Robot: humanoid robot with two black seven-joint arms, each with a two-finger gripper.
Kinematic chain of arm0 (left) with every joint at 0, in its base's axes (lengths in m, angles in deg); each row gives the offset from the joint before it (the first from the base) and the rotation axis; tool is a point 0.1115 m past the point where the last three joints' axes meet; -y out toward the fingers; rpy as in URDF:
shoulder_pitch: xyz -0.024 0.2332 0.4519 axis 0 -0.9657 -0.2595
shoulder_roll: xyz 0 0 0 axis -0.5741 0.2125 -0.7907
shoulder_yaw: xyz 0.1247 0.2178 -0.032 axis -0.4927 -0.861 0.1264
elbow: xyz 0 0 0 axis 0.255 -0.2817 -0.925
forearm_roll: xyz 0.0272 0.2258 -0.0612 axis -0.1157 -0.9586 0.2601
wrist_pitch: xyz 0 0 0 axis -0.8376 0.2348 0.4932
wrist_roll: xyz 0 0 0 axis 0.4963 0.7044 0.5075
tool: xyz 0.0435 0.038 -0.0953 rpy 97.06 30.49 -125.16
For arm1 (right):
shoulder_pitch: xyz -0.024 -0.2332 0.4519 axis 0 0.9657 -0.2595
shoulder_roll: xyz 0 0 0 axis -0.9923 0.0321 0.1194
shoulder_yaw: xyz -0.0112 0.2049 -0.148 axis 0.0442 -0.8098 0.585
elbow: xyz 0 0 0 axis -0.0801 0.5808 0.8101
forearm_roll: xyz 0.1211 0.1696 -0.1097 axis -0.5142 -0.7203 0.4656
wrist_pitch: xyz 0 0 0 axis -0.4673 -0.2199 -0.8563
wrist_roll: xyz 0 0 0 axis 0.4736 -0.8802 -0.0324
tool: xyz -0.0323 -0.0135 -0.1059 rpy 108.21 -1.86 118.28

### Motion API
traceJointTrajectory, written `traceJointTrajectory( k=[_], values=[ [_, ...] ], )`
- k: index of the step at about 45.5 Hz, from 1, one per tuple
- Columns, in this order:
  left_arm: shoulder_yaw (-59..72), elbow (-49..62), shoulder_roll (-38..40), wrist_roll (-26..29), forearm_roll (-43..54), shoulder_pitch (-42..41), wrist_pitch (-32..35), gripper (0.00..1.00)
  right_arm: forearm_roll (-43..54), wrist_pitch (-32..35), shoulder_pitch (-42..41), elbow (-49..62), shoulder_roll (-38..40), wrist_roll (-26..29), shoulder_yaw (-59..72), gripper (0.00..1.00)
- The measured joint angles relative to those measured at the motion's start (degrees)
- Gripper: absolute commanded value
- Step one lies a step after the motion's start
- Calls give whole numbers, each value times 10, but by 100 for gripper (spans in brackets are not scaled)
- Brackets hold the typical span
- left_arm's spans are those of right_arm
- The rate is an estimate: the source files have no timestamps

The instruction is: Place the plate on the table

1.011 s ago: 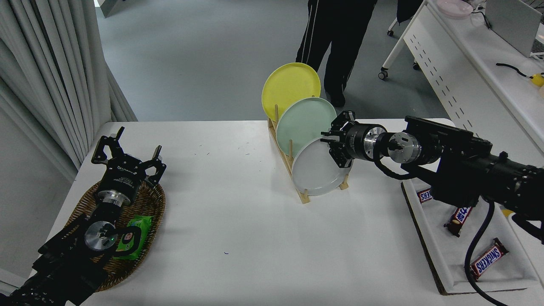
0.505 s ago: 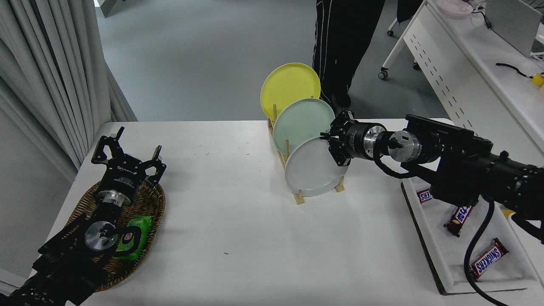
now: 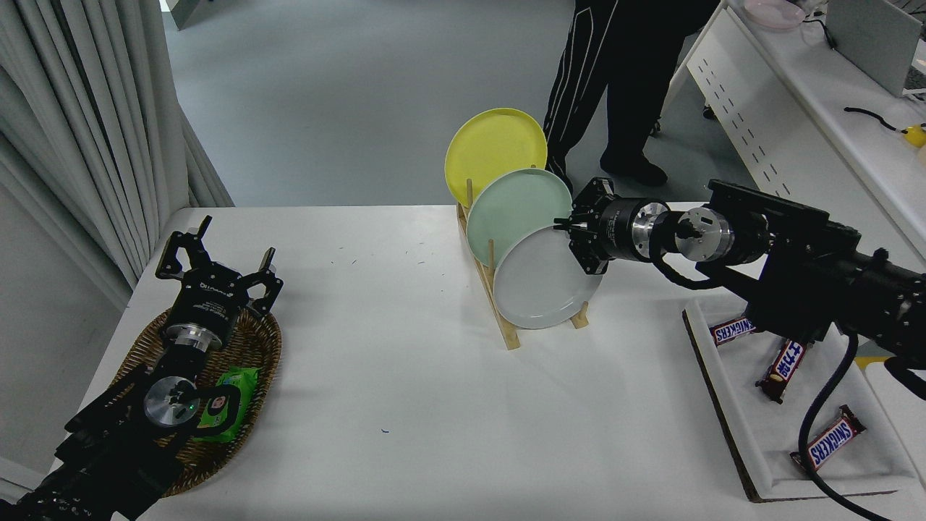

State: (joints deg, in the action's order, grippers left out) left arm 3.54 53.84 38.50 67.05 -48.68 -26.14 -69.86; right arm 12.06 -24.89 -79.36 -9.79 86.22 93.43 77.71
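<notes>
With its fingers pinching the upper right rim of the plate (image 3: pixel 542 282), which stands in the front slot of the wooden rack (image 3: pixel 506 334), the right gripper (image 3: pixel 579 235) should lift straight up, clearing the pegs before swinging toward open table (image 3: pixel 405 376).

Plate (image 3: pixel 542 286) pale grey; next plate (image 3: pixel 515 210) mint green; rear plate (image 3: pixel 492 148) yellow; rack (image 3: pixel 503 318) pale wood; table (image 3: pixel 405 376) white; basket (image 3: pixel 239 362) brown woven; packet (image 3: pixel 228 401) bright green; both arms black; curtain (image 3: pixel 79 108) grey-white, vertical folds.
</notes>
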Motion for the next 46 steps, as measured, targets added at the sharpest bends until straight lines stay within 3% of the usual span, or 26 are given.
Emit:
traceJointTrajectory(
  k=[24, 46],
  values=[
    [0, 0, 0, 0, 0, 0, 0, 100, -58, -60, -42, -59, 31, 69, -64, 0],
    [0, 0, 0, 0, 0, 0, 0, 100, -138, -219, -54, -128, 35, 112, -156, 0]
  ],
)
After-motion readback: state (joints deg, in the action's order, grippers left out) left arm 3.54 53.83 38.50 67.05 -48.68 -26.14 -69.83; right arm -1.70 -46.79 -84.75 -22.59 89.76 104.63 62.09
